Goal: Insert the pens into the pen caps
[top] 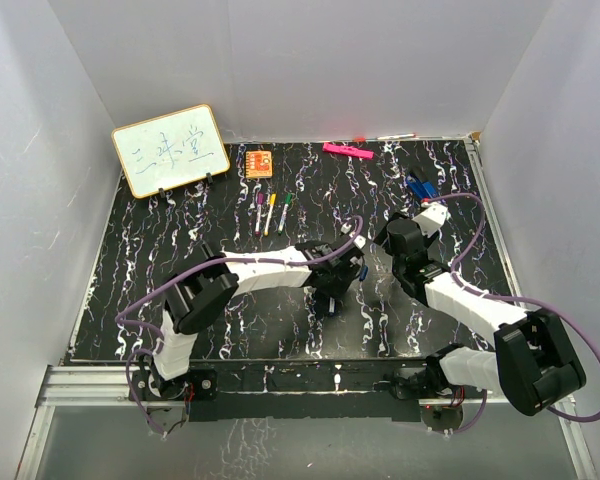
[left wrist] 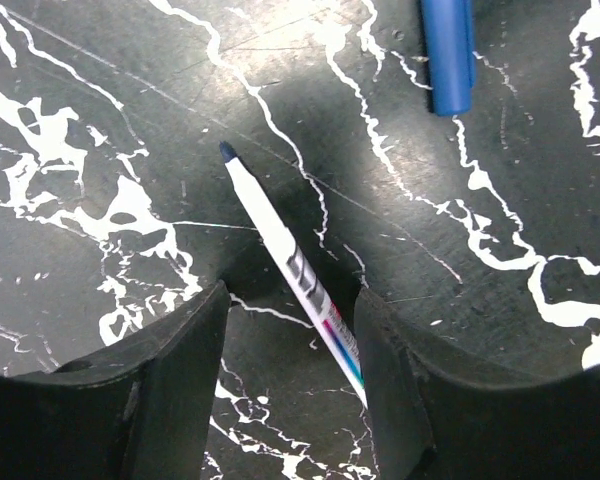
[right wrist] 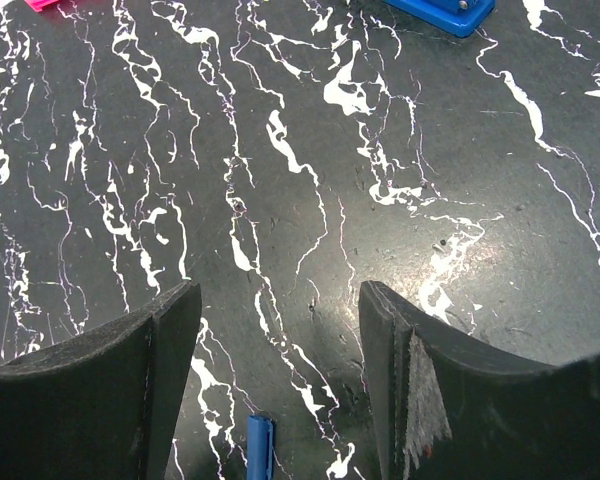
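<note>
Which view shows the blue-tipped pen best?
Left wrist: the pen lies between the open fingers, dark tip and printed barrel sharp. Top view: the left arm covers it. Right wrist: no pen, only a blue cap at the bottom edge.

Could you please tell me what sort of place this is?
Probably a robot lab test cell: plain white walls box in a black marbled table, two arms sit on an aluminium rail at its near edge, and a small whiteboard stands at the back.
</note>
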Tool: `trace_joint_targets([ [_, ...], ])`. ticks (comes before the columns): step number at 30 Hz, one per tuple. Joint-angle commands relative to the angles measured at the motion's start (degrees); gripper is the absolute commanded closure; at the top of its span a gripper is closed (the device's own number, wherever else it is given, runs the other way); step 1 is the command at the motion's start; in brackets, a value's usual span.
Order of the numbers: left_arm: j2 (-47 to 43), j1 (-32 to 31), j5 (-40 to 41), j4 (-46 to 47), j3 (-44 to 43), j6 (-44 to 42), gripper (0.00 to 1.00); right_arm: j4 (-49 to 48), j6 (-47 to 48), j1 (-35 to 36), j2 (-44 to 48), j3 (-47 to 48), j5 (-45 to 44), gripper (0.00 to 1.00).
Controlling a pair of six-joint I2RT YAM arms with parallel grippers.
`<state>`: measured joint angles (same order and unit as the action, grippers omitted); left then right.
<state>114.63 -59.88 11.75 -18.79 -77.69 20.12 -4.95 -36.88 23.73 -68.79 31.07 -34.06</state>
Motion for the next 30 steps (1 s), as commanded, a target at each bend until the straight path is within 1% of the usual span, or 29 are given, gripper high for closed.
trace_joint_targets([
  [1,2.8,-0.06,6.57,-12.75,1.79,-0.12,0.51,-3.22,-1.2,-0.44,1.57,-0.15,0.21,0.39],
  [5,1.49,-0.03,7.0,-13.33,3.14,-0.22,0.61,-2.98,-1.54,-0.44,1.24,-0.14,0.86,0.39],
  [8,0.57,0.7,5.03,-12.85,3.82,-0.23,0.69,-2.28,-1.77,-0.44,1.56,-0.2,1.23,0.39],
  [15,0.0,3.56,-1.65,-9.8,6.06,0.59,0.75,-1.0,-1.61,-0.44,3.43,-0.9,0.92,0.41],
  [17,-0.42,4.39,-3.54,-9.16,6.61,0.71,0.79,-0.42,-1.74,-0.46,4.02,-1.01,0.94,0.41],
  [19,-0.77,5.47,-5.21,-8.72,7.33,0.94,0.84,0.12,-1.86,-0.44,4.65,-1.1,1.11,0.41],
  [21,-1.18,6.57,-6.95,-8.28,8.19,0.97,0.93,0.56,-1.98,-0.43,4.97,-1.14,1.55,0.42],
  [22,-1.36,7.09,-7.44,-8.14,8.57,0.97,0.98,0.82,-2.2,-0.43,5.06,-1.1,1.74,0.42],
  [23,-1.42,7.52,-7.66,-8.22,8.8,0.97,1.0,1.15,-2.42,-0.45,5.18,-1.19,1.98,0.42],
  [27,-1.55,7.92,-7.16,-9.05,9.04,0.3,1.0,2.31,-3.33,-0.46,4.78,-1.23,4.18,0.44],
  [30,-2.52,7.93,-6.75,-8.7,9.52,0.11,1.0,3.34,-3.9,-0.36,3.95,-1.06,6.77,0.47],
])
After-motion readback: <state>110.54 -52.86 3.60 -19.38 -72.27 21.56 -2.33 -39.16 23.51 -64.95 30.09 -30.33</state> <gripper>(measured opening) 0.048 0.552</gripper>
